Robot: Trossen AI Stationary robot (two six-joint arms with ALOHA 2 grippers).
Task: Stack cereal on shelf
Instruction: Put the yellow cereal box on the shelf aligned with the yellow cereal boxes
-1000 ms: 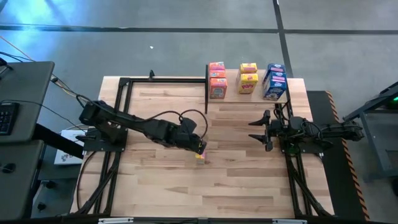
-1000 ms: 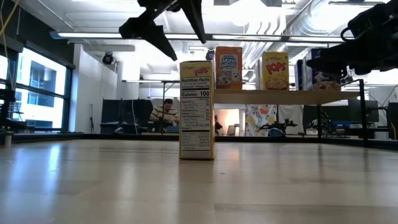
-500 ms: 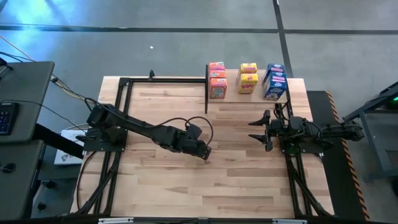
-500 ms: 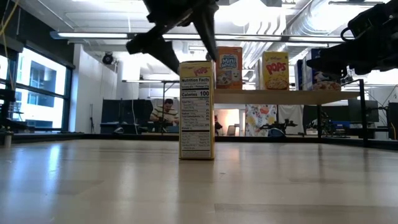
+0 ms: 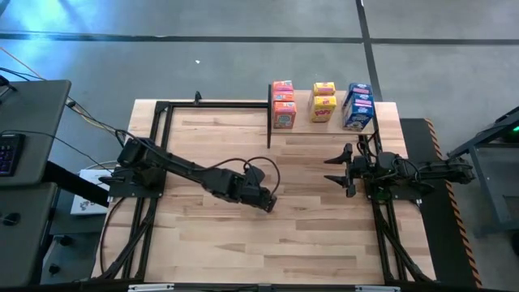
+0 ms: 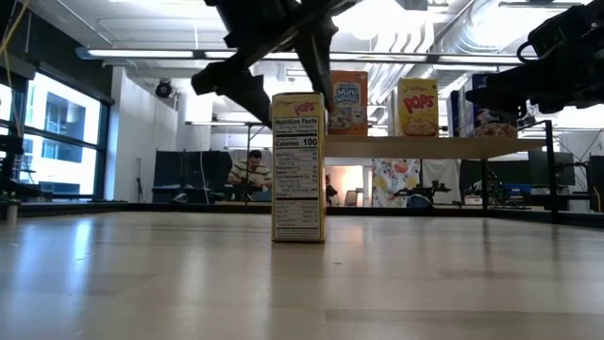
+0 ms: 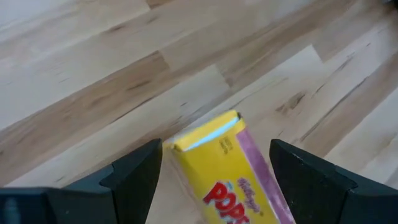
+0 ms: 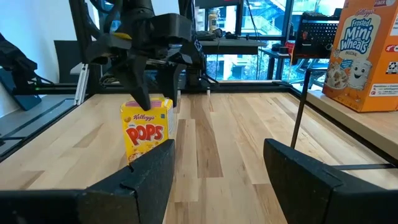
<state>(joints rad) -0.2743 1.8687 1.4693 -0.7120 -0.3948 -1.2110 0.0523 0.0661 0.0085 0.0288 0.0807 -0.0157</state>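
Observation:
A yellow cereal box [image 6: 298, 167] stands upright on its bottom end on the tabletop, near the middle. My left gripper [image 6: 283, 80] hangs over it, open, pointing steeply down. Its two fingers stand on either side of the box's top [image 7: 208, 134] with a gap on each side. In the high view this gripper [image 5: 266, 201] hides the box. The shelf [image 5: 332, 126] at the far right carries orange [image 5: 283, 105], yellow [image 5: 323, 101] and blue [image 5: 358, 105] cereal boxes. My right gripper [image 5: 340, 170] waits open and level in front of the shelf.
A black metal frame [image 5: 162, 105] runs along the table's left, far and right sides. The shelf's thin black post [image 8: 300, 112] stands near the right gripper. Bare wood lies around the yellow box. A person sits far off in the room [image 6: 250, 170].
My left gripper has come down and a little toward the table's near edge, over the yellow box. Its open fingers, earlier above and left of the box's top, now straddle it. The box has stayed upright in place.

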